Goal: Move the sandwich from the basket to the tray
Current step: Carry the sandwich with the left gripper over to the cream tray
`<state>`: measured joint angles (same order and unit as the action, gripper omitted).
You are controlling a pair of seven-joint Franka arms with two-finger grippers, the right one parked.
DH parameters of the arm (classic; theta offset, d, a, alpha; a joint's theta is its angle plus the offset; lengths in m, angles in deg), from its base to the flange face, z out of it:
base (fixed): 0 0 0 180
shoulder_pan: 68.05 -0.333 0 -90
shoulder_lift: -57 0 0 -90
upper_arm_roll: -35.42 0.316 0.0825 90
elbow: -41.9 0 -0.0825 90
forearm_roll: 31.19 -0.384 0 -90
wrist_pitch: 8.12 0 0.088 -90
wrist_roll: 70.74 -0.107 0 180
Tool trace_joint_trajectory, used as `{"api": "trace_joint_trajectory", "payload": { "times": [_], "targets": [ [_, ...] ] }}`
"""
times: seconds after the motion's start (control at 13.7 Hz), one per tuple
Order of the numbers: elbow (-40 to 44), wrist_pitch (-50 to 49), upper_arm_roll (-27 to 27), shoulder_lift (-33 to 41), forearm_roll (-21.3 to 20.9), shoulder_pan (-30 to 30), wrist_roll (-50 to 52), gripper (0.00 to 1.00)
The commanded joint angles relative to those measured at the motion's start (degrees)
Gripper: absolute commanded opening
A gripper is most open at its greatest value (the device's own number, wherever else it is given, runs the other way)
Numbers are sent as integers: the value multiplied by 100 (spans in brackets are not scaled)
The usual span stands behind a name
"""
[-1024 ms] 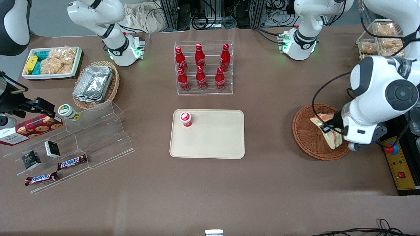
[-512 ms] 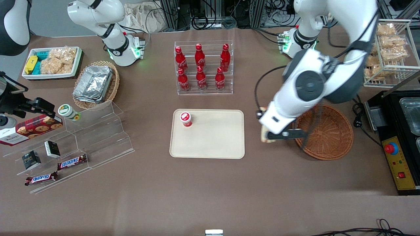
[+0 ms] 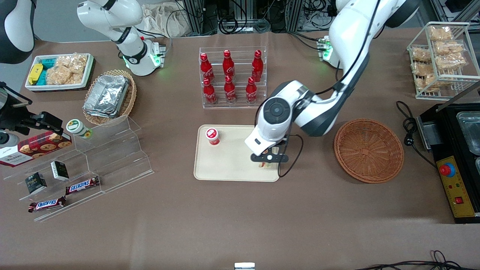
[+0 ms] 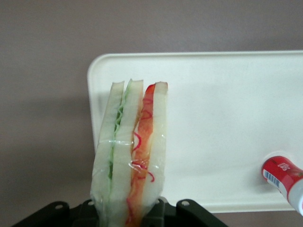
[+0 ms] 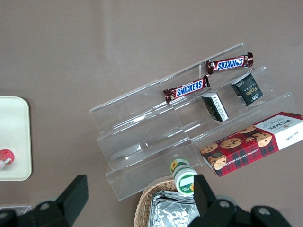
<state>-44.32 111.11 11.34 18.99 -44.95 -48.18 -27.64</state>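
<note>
My left gripper (image 3: 269, 158) is shut on the sandwich (image 4: 130, 156), a pale wedge with green and red-orange filling. It holds the sandwich on edge just above the beige tray (image 3: 232, 159), over the tray's corner nearest the basket and the front camera. In the front view the wrist hides nearly all of the sandwich. In the left wrist view the gripper (image 4: 130, 215) pinches the wedge's base, and the tray (image 4: 213, 109) lies under it. The reddish-brown basket (image 3: 369, 150) is empty, toward the working arm's end of the table.
A red-capped bottle (image 3: 212, 136) stands on the tray, also in the left wrist view (image 4: 284, 179). A rack of red cola bottles (image 3: 232, 78) stands farther from the camera. A clear stepped stand with snacks (image 3: 93, 157) and a tan basket with foil containers (image 3: 108, 95) lie toward the parked arm's end.
The gripper has carried the sandwich from above the basket sideways toward the parked arm's end, to above the tray. The basket is still empty.
</note>
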Motion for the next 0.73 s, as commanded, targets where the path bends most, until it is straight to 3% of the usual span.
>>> {"api": "trace_joint_trajectory", "payload": {
  "times": [0.0,0.15,0.22,0.29,0.37,0.44,0.66],
  "targets": [
    [228,284,43,-503,-302,123,216,0],
    [193,399,43,-672,-425,123,234,0],
    [132,399,52,-690,-434,123,234,9],
    [97,399,52,-690,-434,123,234,41],
    [70,391,69,-681,-434,114,225,63],
    [53,399,104,-690,-434,106,216,100],
    [96,391,131,-620,-417,53,216,100]
  ]
}}
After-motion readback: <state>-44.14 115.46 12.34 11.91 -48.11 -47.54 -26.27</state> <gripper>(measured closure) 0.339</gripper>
